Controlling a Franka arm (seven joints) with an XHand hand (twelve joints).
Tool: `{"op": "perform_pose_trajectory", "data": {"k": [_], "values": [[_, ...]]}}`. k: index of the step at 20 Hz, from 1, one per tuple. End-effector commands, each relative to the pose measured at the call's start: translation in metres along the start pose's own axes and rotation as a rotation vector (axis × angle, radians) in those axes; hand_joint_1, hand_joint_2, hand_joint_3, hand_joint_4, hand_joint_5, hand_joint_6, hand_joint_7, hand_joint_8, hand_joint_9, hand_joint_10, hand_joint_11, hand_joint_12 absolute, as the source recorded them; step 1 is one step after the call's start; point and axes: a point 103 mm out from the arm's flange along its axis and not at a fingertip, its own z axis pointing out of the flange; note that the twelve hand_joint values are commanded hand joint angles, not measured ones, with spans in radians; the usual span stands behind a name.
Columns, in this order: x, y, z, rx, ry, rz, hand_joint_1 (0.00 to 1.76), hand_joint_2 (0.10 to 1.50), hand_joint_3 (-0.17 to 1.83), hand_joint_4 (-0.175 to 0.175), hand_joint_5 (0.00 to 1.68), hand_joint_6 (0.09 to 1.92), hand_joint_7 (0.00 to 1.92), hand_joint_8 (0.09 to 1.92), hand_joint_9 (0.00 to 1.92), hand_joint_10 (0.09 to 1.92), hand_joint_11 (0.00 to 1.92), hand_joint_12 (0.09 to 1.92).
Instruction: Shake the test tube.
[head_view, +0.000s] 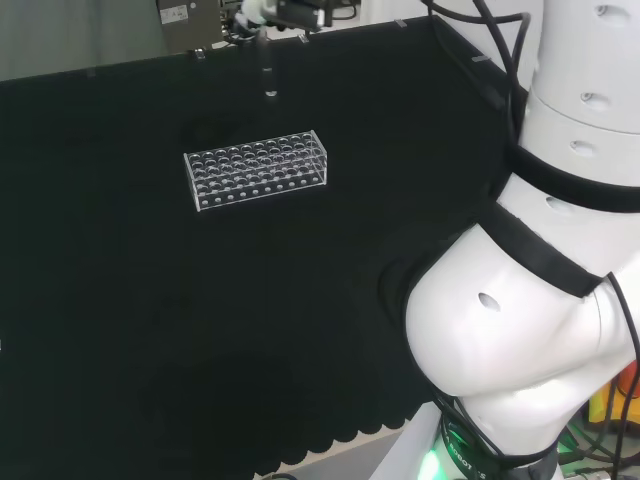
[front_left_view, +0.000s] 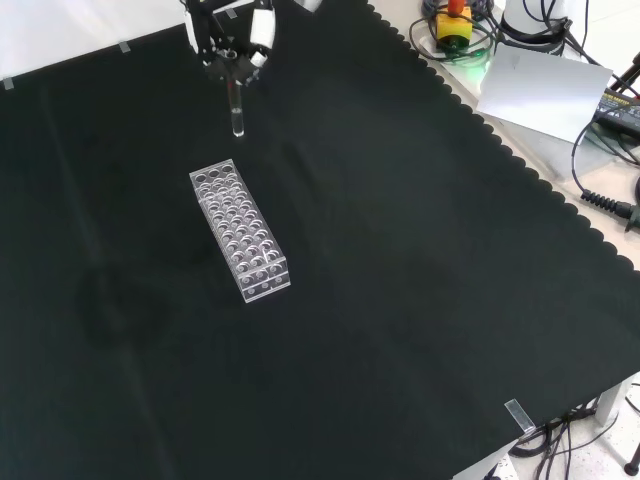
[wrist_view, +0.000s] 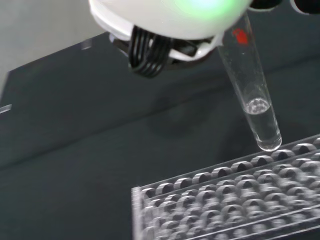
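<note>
the hand (front_left_view: 232, 40) grasps a clear test tube (front_left_view: 237, 112) by its upper end at the top of the front view, the tube hanging upright above the black cloth (front_left_view: 400, 280). in the wrist view a little clear liquid sits in its rounded bottom. a clear test tube rack (front_left_view: 239, 231) stands on the cloth just below it, apart from the tube.

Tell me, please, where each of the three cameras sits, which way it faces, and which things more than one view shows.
Head view: behind and above the arm's base, facing over the bench; white arm links at right, rack on the cloth.
Front view: in front of the arm, looking down; the hand enters at top, holding the test tube.
Wrist view: at the wrist, looking past the palm at tube and rack.
Shared: all three show the rack and the test tube.
</note>
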Motion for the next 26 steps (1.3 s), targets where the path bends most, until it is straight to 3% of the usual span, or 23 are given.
{"op": "perform_pose_trajectory", "data": {"k": [1, 6, 12, 16, 26], "values": [[-0.071, -0.003, -0.018, -0.037, -0.038, 0.127, 1.23, 0.62, 0.64, -0.175, 1.42, 0.37, 1.82, 0.34, 1.74, 0.27, 1.31, 0.9], [-0.108, -0.006, -0.034, -0.068, -0.063, 0.201, 1.23, 0.62, 0.64, -0.175, 1.42, 0.37, 1.82, 0.34, 1.74, 0.27, 1.31, 0.9], [-0.113, -0.005, -0.042, -0.087, -0.063, 0.211, 1.23, 0.62, 0.64, -0.175, 1.42, 0.37, 1.83, 0.34, 1.74, 0.27, 1.31, 0.9], [-0.092, -0.002, -0.032, -0.069, -0.044, 0.177, 1.23, 0.62, 0.64, -0.175, 1.42, 0.37, 1.83, 0.34, 1.74, 0.27, 1.3, 0.9], [-0.01, 0.009, 0.002, -0.012, 0.038, 0.037, 1.23, 0.62, 0.64, -0.175, 1.42, 0.37, 1.83, 0.34, 1.74, 0.27, 1.3, 0.9]]}}
